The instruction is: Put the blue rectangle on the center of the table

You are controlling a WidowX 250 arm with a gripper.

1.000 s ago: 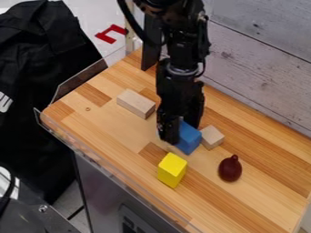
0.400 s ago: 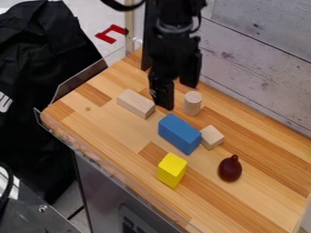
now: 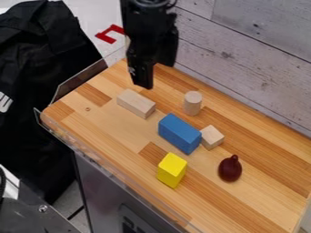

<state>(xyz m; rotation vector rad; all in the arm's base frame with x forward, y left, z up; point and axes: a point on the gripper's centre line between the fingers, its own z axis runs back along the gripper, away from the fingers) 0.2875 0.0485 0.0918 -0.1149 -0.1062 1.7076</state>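
High over the back left of the table, the black gripper (image 3: 155,73) hangs open, its two fingers apart with nothing between them. The blue rectangle (image 3: 179,133) lies flat near the middle of the wooden table (image 3: 246,200), below and to the right of the gripper and away from it. Its right end is against or very close to a small wooden cube.
Around the blue block are a wooden block (image 3: 136,103), a wooden cylinder (image 3: 193,103), the small wooden cube (image 3: 211,137), a yellow block (image 3: 172,170) and a dark red bulb-shaped object (image 3: 230,168). A plank wall (image 3: 255,68) borders the table's back.
The gripper has let go of the blue rectangle, risen and moved back to the upper left. The blue block and wooden cylinder have come into full view.
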